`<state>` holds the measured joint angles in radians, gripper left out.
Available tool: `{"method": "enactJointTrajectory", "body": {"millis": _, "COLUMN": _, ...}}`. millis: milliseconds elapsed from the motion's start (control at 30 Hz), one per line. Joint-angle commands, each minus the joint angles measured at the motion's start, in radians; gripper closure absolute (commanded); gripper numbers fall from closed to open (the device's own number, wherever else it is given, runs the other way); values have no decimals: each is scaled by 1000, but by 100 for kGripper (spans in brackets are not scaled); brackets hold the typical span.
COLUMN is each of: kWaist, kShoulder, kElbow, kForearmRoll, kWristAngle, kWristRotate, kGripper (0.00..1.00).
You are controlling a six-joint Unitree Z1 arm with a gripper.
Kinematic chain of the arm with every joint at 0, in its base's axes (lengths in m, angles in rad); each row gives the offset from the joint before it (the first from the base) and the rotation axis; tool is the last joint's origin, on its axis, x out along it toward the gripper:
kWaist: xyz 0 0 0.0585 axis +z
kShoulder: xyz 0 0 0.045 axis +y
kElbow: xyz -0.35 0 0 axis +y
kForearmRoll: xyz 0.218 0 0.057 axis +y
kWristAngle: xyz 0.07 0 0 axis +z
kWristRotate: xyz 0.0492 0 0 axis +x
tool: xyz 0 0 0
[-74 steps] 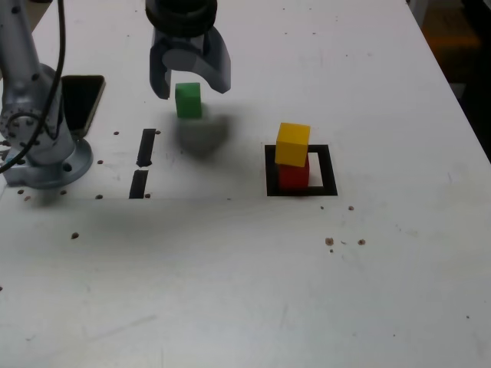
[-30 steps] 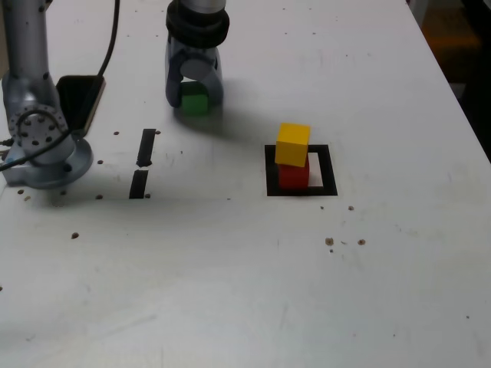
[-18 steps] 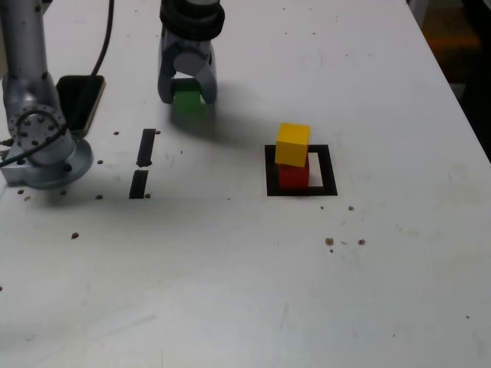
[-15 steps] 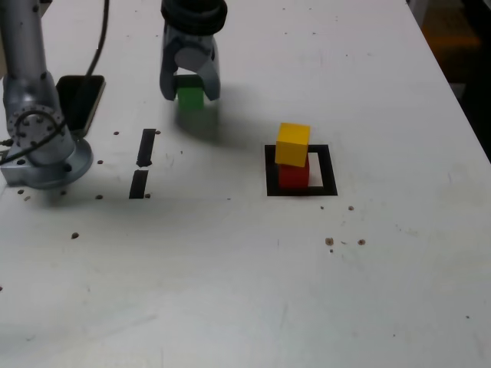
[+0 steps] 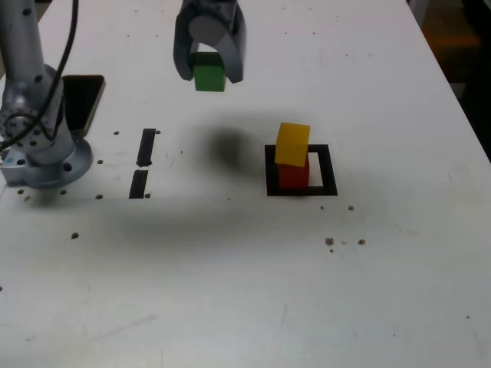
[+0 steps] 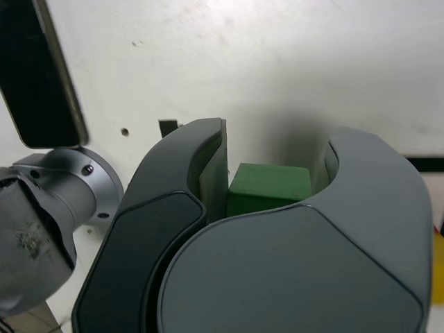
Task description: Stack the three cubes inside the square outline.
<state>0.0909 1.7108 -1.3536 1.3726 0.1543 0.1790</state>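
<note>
The green cube (image 5: 209, 77) was clamped between the jaws of the pincer (image 5: 209, 70), which was closed down snug on it, and it was held up off the desk (image 5: 245, 291) with its shadow thrown on the surface below. In the wrist view the same green cube (image 6: 268, 189) was seen wedged between the two grey fingers (image 6: 201, 173), sitting roughly square to them, no obvious tilt. From there, the target lay toward the exterior view's right and nearer the camera: the yellow cube (image 5: 292, 144) was already sat on the red cube (image 5: 293, 175), inside the square outline (image 5: 301, 190). That's the relation the next move would hang on, probably a carry across and a lowering onto the yellow top. Being a cube, the held block has no long axis to speak of, so only the faces would need lining up. The yellow one looked slightly twisted and offset on the red, so the landing spot could be a bit fiddly. Well off to the exterior view's left, two short black strips (image 5: 143, 162) and the arm's base (image 5: 46, 157) were out of the way.
</note>
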Motion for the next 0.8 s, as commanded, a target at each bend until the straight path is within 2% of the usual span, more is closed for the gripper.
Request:
{"method": "enactJointTrajectory", "body": {"millis": 0, "kWaist": -20, "kShoulder": -12, "kElbow": -21, "kForearmRoll": 20, "kWristAngle": -4, "kWristRotate": -15, "kGripper": 76}}
{"method": "enactJointTrajectory", "body": {"millis": 167, "kWaist": -79, "kShoulder": -15, "kElbow": -67, "kForearmRoll": 55, "kWristAngle": -9, "kWristRotate": -56, "kGripper": 76}}
{"method": "enactJointTrajectory", "body": {"millis": 333, "kWaist": -147, "kShoulder": 2, "kElbow": -114, "kForearmRoll": 69, "kWristAngle": -33, "kWristRotate": -99, "kGripper": 76}}
{"method": "enactJointTrajectory", "body": {"millis": 767, "kWaist": -242, "kShoulder": 74, "kElbow": -229, "kForearmRoll": 105, "kWristAngle": -53, "kWristRotate": -164, "kGripper": 76}}
